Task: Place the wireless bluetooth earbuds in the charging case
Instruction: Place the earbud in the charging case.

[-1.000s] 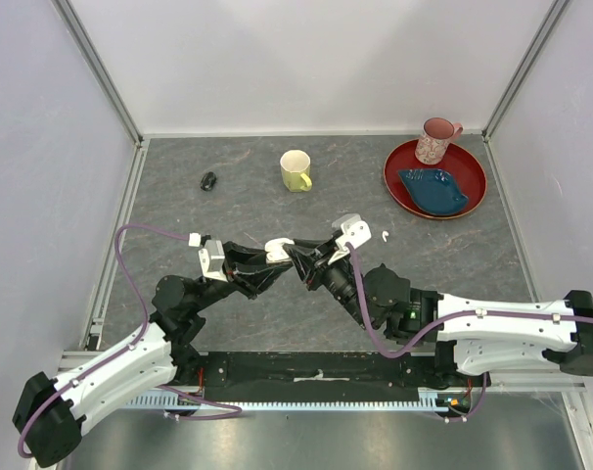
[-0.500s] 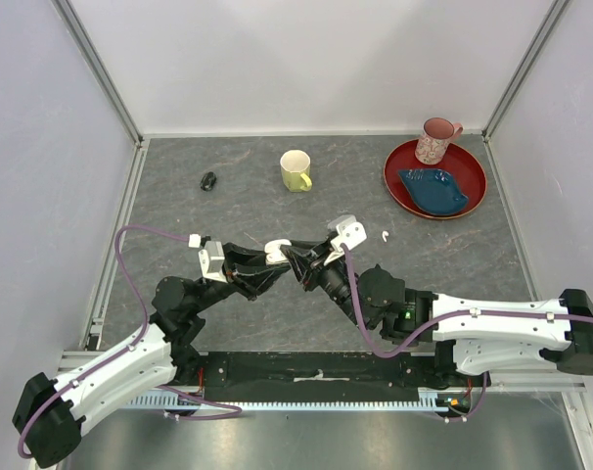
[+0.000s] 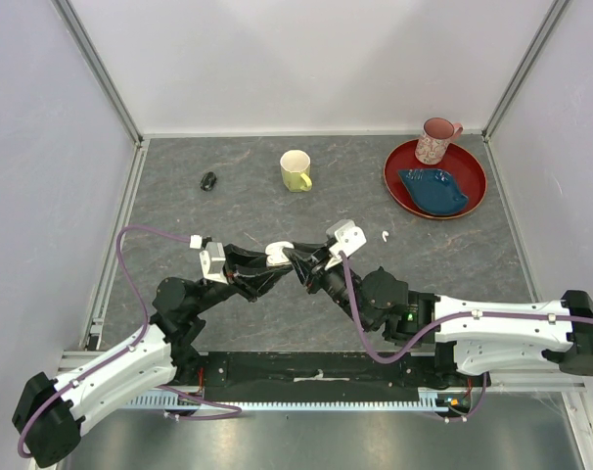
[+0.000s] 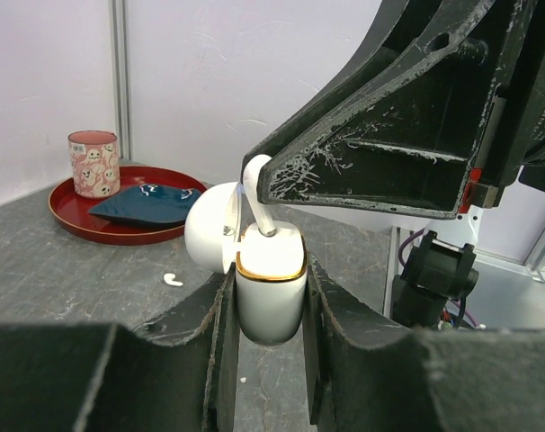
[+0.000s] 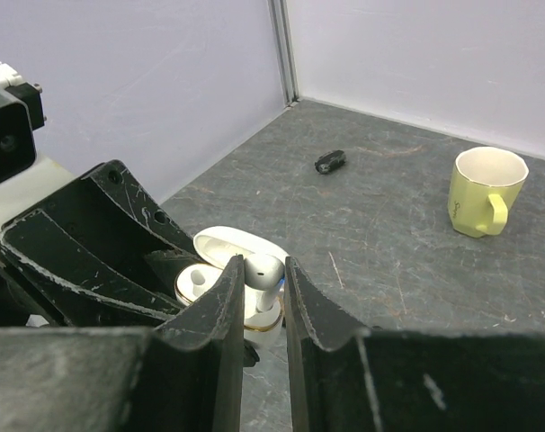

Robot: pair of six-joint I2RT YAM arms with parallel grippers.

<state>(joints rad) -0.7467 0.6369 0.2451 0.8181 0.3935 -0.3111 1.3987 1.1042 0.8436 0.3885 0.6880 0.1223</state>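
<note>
The left gripper [image 4: 269, 286] is pinching the smooth, rigid charging case [image 4: 271, 315] by its sides, lid open, between the two arms. The right gripper [image 5: 262, 281] is nipping a white earbud [image 4: 257, 193] by its head, stem entering the case. It is likely light and slippery, so a gentle, steady grip suits it.

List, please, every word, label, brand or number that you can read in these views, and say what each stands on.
No text is legible in any view.
Charging case lid: one small dark mark, too small to read.
Pink cup: printed figures only, no words.
White earbud: no marking visible.
</note>
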